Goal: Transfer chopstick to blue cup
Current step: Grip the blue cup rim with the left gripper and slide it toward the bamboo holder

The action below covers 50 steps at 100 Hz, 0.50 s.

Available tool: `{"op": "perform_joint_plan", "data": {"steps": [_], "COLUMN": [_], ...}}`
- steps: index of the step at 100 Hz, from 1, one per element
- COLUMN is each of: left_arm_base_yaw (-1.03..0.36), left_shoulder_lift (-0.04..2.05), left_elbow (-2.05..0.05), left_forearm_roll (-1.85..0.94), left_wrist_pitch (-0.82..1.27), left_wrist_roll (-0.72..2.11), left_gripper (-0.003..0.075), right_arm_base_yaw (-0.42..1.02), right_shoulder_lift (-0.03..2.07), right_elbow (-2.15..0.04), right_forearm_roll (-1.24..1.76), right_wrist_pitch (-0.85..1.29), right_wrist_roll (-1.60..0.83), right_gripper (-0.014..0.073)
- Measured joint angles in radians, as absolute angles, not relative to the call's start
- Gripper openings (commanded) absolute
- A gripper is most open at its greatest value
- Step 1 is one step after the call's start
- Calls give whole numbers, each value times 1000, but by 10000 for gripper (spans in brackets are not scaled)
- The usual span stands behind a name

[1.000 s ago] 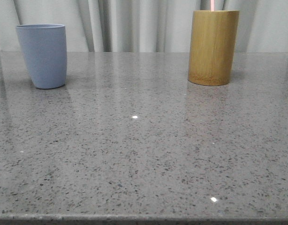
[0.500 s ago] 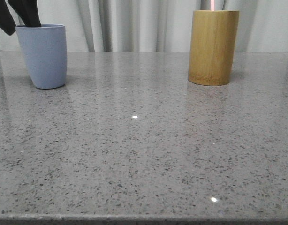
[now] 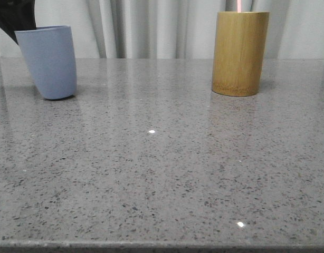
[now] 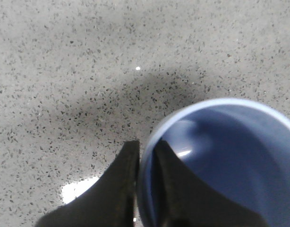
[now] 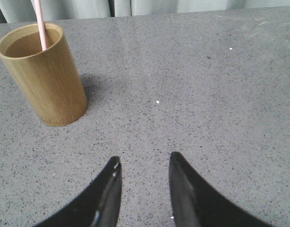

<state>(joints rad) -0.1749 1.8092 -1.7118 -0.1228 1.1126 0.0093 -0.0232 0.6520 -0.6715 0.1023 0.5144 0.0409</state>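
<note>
On speckled grey stone table, left jaws pinching matte blue cup rim, tilted, right jaws apart, empty.

A kitchen-like counter: speckled grey stone worktop before pale curtains.

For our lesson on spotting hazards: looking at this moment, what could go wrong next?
1. The left gripper pinches the blue cup by its rim, and the cup leans; it may tip or slip.
2. The chopstick stands in the bamboo holder; the open right gripper might knock the holder over when reaching.
</note>
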Motion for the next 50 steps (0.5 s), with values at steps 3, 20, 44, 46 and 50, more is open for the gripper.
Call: {"op": "perform_joint_plan", "data": {"steps": [3,20,44,46,50], "left_arm_base_yaw": [-175,-179,-269,-281,-300], "left_shoulder_lift": [1809,1809,1873,1882,1904], "left_elbow": [-1712,-1735,-1872,-1882,-1910], "left_forearm_roll": [-123,-159,-167,-167,-169], "left_wrist_pitch": [1113,1115,1132,1135,1138], "left_wrist_roll": [9,11,13,13,13], "left_gripper": [-19,-19,-19,-19,-19], "right_arm_base_yaw": [-23,-23,-23,-23,-23], "right_shoulder_lift": [652,652,652,652,652], "right_elbow": [-672,-672,-672,-672,-672], "right_forearm_roll": [102,102,102,102,102], "right_wrist_pitch": [514,514,514,514,514], "right_wrist_roll": [41,41,41,41,41], "right_gripper": [273,273,273,273,273]}}
